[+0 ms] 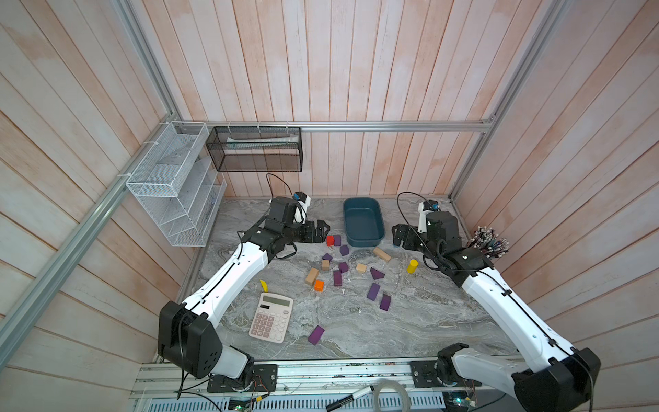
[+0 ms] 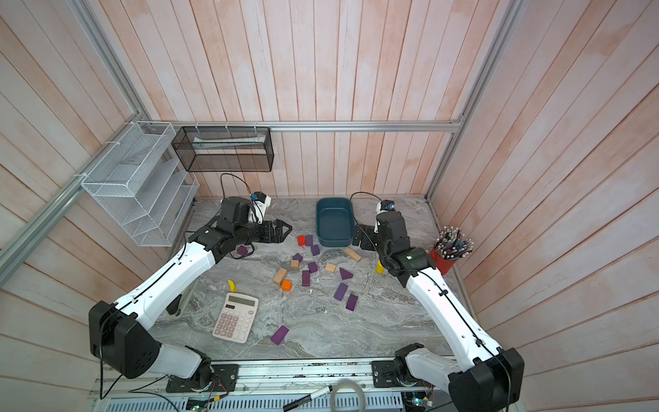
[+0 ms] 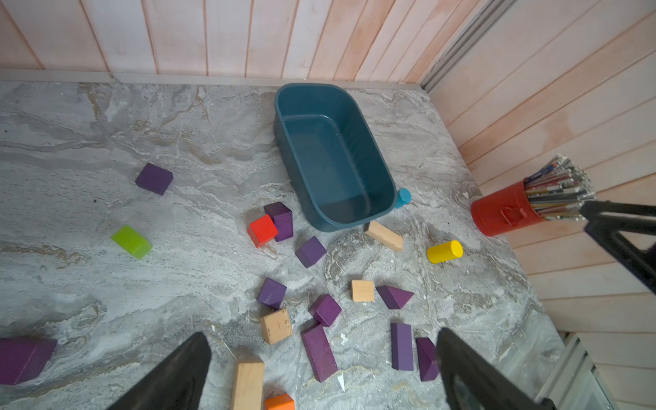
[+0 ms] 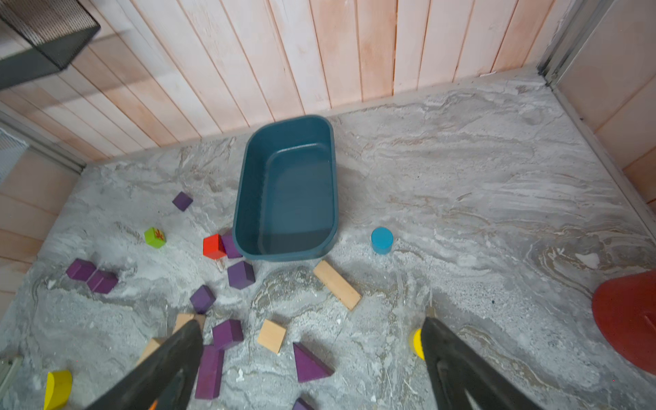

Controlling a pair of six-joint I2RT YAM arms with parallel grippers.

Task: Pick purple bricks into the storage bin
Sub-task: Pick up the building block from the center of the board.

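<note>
Both arms raised, grippers spread.
The left gripper (image 1: 322, 228) and right gripper (image 1: 395, 233) hang wide open, flanking the storage bin (image 1: 360, 203).

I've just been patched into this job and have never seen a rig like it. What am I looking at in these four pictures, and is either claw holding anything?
Two white-and-black robot arms work over a marble table. Two pictures look down from overhead, side by side; the other two come from cameras on each arm's wrist, looking out between its claw.

In a top view, the left gripper and right gripper flank the storage bin, both open and holding nothing. The bin is empty.

The purple bricks lie scattered among tan, red, orange and yellow blocks. There is also a calculator and a red cup of pens.
</note>
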